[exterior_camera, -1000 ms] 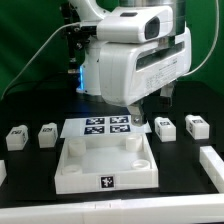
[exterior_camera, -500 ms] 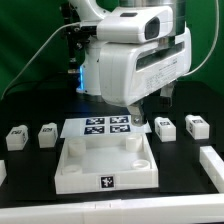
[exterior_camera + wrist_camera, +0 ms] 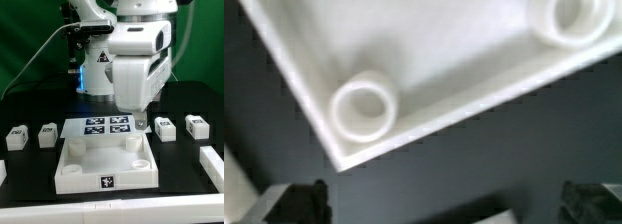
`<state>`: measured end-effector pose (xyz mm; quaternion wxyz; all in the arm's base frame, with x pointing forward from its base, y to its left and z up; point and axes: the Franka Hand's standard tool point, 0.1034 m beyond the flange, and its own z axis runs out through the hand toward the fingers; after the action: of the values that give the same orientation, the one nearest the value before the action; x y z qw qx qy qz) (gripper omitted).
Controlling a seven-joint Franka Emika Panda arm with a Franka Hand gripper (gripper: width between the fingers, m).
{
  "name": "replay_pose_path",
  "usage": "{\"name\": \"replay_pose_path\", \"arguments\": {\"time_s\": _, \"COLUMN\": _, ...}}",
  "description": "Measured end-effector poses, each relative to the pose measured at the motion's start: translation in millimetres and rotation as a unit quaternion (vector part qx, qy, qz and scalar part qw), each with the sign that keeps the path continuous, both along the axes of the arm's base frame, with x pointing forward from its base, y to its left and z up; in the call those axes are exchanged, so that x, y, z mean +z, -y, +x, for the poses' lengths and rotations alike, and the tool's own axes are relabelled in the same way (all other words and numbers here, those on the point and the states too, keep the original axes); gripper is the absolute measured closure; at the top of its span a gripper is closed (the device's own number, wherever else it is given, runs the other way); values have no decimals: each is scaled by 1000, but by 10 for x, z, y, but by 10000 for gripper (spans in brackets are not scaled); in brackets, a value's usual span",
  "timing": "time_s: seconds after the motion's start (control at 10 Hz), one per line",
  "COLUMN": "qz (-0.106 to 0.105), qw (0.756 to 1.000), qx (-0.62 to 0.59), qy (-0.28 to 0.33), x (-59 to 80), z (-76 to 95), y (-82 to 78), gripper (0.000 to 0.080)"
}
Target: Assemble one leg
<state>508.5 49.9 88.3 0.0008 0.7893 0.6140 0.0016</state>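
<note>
A: gripper (image 3: 141, 121) status?
B: hangs over the far corner of the tabletop (image 3: 105, 172) on the exterior view's right, just by the marker board (image 3: 106, 126). wrist cam: fingers (image 3: 303, 200) spread wide, dark table btwn them + corner of a white piece at the bottom edge.
A: legs?
B: all 4 loose on the black table (image 3: 40, 160), apart from the tabletop. far-left leg (image 3: 15, 138) + inner-left leg (image 3: 48, 132) sit to the exterior view's left of the board, inner-right leg (image 3: 166, 127) + far-right leg (image 3: 195, 125) to its right. tags visible on each.
A: closest one?
B: inner-right leg. near gripper, not touching.
A: wrist cam otherwise?
B: blurry. tabletop corner w/ round corner hole (image 3: 363, 108), 2nd hole (image 3: 571, 20) at frame edge.
</note>
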Motion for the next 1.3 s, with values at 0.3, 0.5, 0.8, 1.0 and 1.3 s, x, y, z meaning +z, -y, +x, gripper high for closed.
{"name": "replay_pose_path", "arguments": {"time_s": 0.3, "qz": -3, "qw": 998, "qx": 59, "qy": 2, "x": -16, "z": -31, "y": 45, "gripper": 150}}
{"name": "replay_pose_path", "arguments": {"time_s": 0.5, "qz": -3, "qw": 998, "qx": 58, "qy": 1, "x": -20, "z": -34, "y": 47, "gripper": 150}}
{"name": "replay_pose_path", "arguments": {"time_s": 0.8, "qz": 1, "qw": 996, "qx": 90, "qy": 13, "x": -273, "z": -498, "y": 200, "gripper": 150}}
{"name": "replay_pose_path", "arguments": {"time_s": 1.0, "qz": 4, "qw": 994, "qx": 104, "qy": 20, "x": -414, "z": -669, "y": 309, "gripper": 150}}
{"name": "replay_pose_path", "arguments": {"time_s": 1.3, "qz": 12, "qw": 996, "qx": 92, "qy": 9, "x": -715, "z": -812, "y": 480, "gripper": 150}}
